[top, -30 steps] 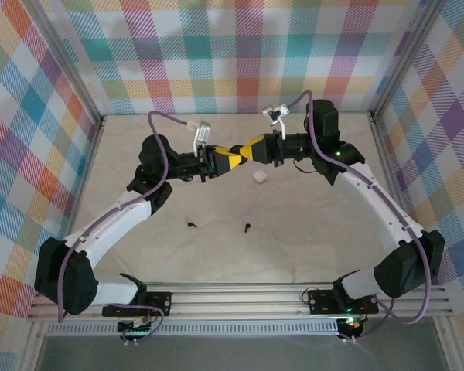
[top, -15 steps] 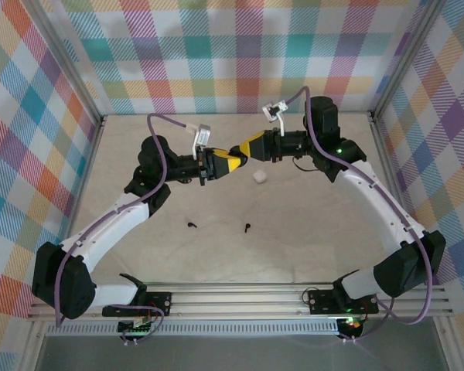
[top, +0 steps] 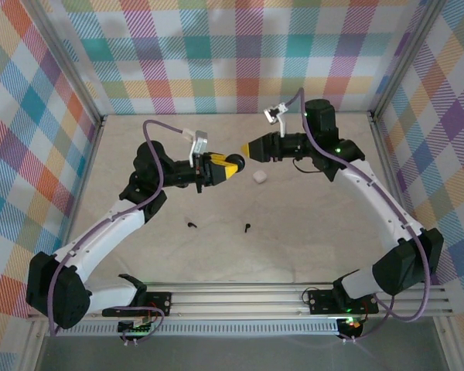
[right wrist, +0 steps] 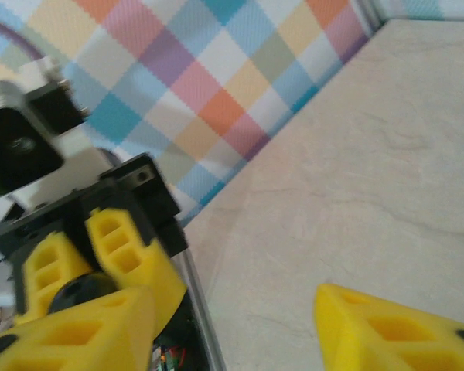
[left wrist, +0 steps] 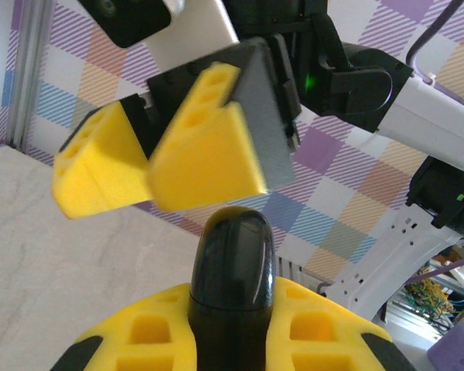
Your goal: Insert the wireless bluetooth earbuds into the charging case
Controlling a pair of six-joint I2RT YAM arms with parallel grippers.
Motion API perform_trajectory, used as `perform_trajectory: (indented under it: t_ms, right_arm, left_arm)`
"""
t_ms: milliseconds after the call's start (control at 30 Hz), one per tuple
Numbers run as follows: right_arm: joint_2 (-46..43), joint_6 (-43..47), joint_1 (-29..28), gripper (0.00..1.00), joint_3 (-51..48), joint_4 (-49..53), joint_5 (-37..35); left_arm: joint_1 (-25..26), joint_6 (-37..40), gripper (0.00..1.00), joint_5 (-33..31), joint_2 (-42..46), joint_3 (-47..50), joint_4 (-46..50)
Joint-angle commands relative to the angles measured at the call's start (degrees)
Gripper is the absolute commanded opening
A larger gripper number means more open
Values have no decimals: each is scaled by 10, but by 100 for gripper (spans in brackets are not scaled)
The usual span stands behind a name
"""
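Your left jaws clamp the black charging case (left wrist: 232, 267) aloft for loading; your right jaws gape empty.

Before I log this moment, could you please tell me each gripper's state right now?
Left gripper: closed on a glossy black item.
Right gripper: open, empty.

The pale marbled table (top: 309, 247) bears a black earbud (top: 192, 225) and a second black earbud (top: 247, 228), apart. 1 small white object (top: 259, 177) lies farther back.
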State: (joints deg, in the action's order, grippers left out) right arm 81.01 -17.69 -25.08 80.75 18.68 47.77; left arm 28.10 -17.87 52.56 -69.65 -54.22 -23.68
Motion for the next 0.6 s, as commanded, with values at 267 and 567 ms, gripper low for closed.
perform_trajectory:
  t_ms: [267, 567]
  right_arm:
    - [-11, 47, -25, 69, 2, -32, 106]
    - [31, 93, -37, 69, 40, 33, 70]
  left_arm:
    - [7, 9, 0, 26, -2, -19, 29]
    - [9, 35, 0, 30, 17, -29, 64]
